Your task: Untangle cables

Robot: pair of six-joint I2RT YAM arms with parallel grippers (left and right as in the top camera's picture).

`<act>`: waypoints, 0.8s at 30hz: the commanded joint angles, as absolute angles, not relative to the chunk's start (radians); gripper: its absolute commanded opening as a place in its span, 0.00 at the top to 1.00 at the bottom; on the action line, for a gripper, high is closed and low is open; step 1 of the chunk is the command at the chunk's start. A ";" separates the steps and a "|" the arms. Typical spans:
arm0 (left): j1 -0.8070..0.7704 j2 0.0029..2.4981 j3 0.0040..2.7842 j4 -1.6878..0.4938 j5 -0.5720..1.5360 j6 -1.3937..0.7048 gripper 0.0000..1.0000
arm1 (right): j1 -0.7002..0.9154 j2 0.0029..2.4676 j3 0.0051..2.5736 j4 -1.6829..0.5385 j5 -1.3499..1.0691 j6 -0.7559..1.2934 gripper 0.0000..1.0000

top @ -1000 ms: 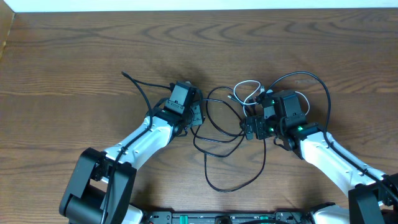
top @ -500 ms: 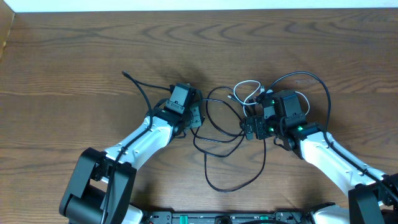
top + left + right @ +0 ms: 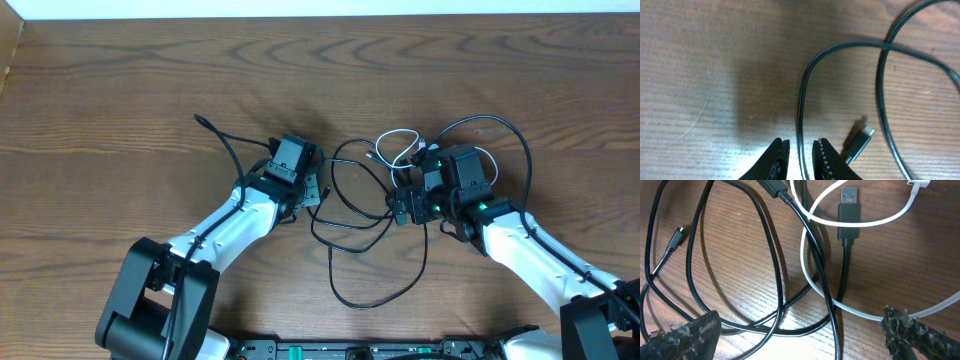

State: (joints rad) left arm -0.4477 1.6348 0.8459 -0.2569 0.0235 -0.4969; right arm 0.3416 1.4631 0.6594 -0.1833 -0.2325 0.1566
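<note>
The tangle lies in the middle of the wooden table [image 3: 100, 80], between the two arms. The black cable [image 3: 427, 250] spreads in several overlapping loops, the largest sagging toward the near edge. The shorter white cable [image 3: 400, 135] curls on the far right of the heap, just beyond the right gripper [image 3: 412, 206].

The left gripper [image 3: 313, 188] sits low at the left rim of the tangle. In the left wrist view its jaws stand only narrowly parted, with one strand of the black cable [image 3: 802, 95] running straight into the gap. A sliver of table shows on each side of the strand, so it is not pinched. A small plug [image 3: 860, 140] lies just right of the fingers [image 3: 777, 157], apart from them.

The right gripper [image 3: 801, 314] is spread wide – its fingers sit at opposite bottom corners of the right wrist view and grip nothing. Between them black loops [image 3: 772, 255] cross each other, and the white cable [image 3: 870, 223] passes over a black USB plug [image 3: 849, 210].

Bare wood runs wide along the far side up to the table's back edge, and also out to the left. One black strand [image 3: 215, 132] reaches out that way – it is the left arm's own cable, which passes over the arm. On the near side the largest loop lies between the two arm bases.
</note>
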 commanded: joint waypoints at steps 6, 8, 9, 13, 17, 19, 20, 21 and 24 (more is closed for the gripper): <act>-0.444 1.645 0.859 -0.143 0.007 -0.482 0.78 | 0.340 1.455 0.671 -0.184 -0.239 0.160 0.01; -0.444 1.645 0.859 -0.085 0.007 -0.444 0.78 | 0.340 1.455 0.671 -0.184 -0.239 0.160 0.01; -0.444 1.645 0.859 -0.062 0.007 -0.427 0.78 | 0.340 1.455 0.671 -0.184 -0.239 0.160 0.01; -0.444 1.645 0.859 -0.028 0.006 -0.388 0.78 | 0.340 1.455 0.671 -0.184 -0.239 0.160 0.01; -0.443 1.645 0.859 -0.016 0.007 -0.385 0.82 | 0.340 1.455 0.671 -0.184 -0.239 0.160 0.01; -0.443 1.640 0.859 -0.004 0.007 -0.385 0.87 | 0.340 1.455 0.671 -0.184 -0.239 0.160 0.01; -0.443 1.637 0.859 -0.001 0.007 -0.375 0.92 | 0.340 1.455 0.671 -0.184 -0.239 0.160 0.01; -0.443 1.633 0.859 0.002 0.007 -0.351 0.92 | 0.340 1.455 0.671 -0.184 -0.239 0.160 0.01; -0.443 1.618 0.860 0.002 0.007 -0.268 0.93 | 0.340 1.455 0.671 -0.184 -0.239 0.160 0.01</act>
State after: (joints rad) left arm -0.4477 1.6348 0.8467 0.0017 0.0196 -0.3634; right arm 0.3416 1.4631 0.6594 -0.1833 -0.2321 0.1566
